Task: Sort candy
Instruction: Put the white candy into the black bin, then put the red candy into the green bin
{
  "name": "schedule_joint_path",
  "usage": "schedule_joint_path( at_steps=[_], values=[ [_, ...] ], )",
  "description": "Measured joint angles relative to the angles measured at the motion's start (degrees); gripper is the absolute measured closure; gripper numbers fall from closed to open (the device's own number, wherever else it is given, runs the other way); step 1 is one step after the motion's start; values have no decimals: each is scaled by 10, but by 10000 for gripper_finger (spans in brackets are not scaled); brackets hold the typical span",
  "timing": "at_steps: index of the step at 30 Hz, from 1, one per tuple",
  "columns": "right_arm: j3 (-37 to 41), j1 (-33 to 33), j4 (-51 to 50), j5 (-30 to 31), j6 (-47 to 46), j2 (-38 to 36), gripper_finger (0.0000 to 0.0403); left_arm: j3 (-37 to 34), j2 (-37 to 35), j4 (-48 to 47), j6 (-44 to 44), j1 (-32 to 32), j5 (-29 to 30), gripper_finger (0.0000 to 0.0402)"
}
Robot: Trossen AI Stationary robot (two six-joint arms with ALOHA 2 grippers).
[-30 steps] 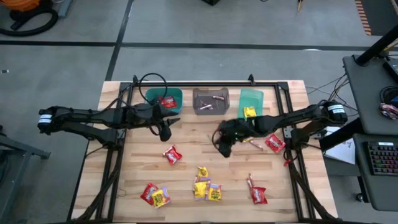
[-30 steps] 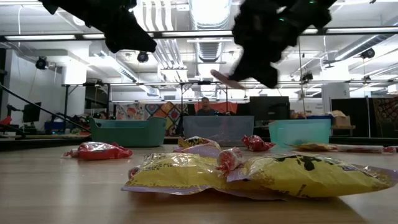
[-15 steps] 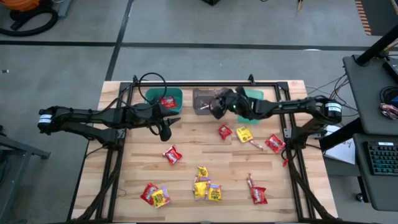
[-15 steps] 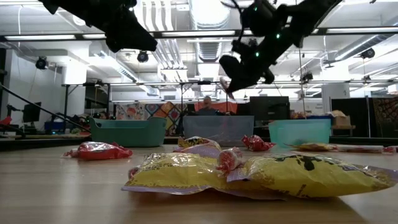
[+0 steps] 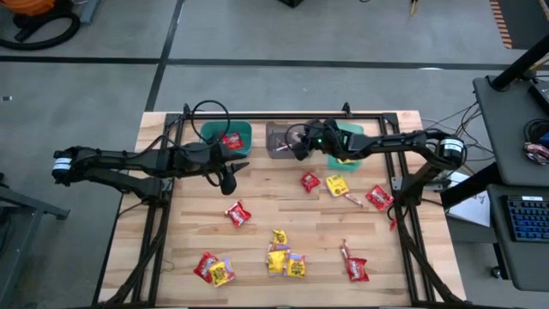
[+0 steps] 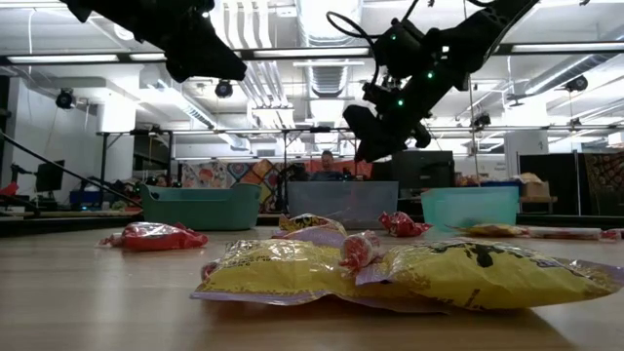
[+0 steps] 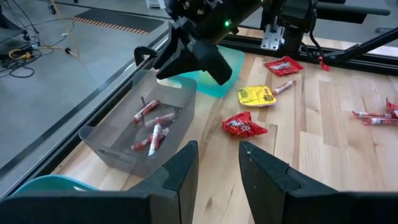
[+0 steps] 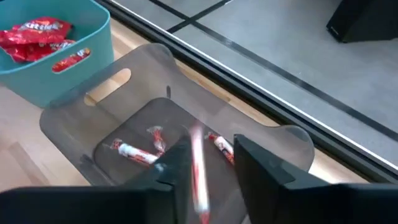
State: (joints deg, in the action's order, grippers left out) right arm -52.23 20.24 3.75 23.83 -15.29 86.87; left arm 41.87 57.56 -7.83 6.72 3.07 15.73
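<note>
Right end effector (image 8: 204, 163) open above grey bin (image 8: 261, 140), stick (image 8: 198, 168) falling

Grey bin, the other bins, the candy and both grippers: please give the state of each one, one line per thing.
Grey bin: upright, holds several pinkish sticks.
Pinkish stick: blurred, dropping between the right gripper's fingers.
Right gripper: above the grey bin, open.
Left gripper: above the table, open, holds nothing.
Teal bin: holds red packets.
Green bin: mostly hidden by the right arm.
Loose candy: scattered on the table.
</note>
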Motion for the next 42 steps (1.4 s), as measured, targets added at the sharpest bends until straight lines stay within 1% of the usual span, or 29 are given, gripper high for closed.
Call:
schedule_joint_path(
  at_steps=[4, 7, 9, 15, 17, 20, 24, 27, 29, 32, 35, 39, 42],
  values=[
    [-3, -1, 0, -4, -3, -18, 243, 0, 0, -5, 4, 0, 0, 302],
    [-8, -7, -1, -33, -5, -37, 229, 0, 0, -15, 16, 0, -1, 302],
    [-12, -14, 0, -74, -12, -52, 225, 0, 0, -24, 27, 0, -2, 302],
    [-13, -42, -9, -253, -49, -86, 223, -1, 0, -68, 70, -11, -2, 302],
    [-13, -57, -18, -305, -70, -93, 223, -5, 0, -73, 85, -18, -5, 302],
    [-13, -85, -51, -354, -98, -95, 223, -13, 0, -79, 98, -31, -40, 302],
    [-13, -129, -98, -359, -121, -95, 223, -24, 0, -91, 147, -47, -97, 302],
    [-13, -159, -115, -359, -142, -95, 223, -24, 3, -134, 195, -64, -138, 302],
    [-14, -176, -115, -359, -153, -95, 223, -24, 8, -163, 227, -81, -152, 302],
    [-27, -198, -120, -358, -152, -95, 223, -24, 22, -205, 270, -114, -152, 302],
    [-39, -217, -120, -350, -132, -95, 223, -24, 41, -232, 307, -148, -152, 302],
    [-49, -233, -120, -314, -103, -95, 227, -24, 70, -245, 344, -186, -132, 302],
    [-54, -234, -122, -311, -85, -95, 230, -24, 93, -244, 367, -207, -115, 302]
  ],
)
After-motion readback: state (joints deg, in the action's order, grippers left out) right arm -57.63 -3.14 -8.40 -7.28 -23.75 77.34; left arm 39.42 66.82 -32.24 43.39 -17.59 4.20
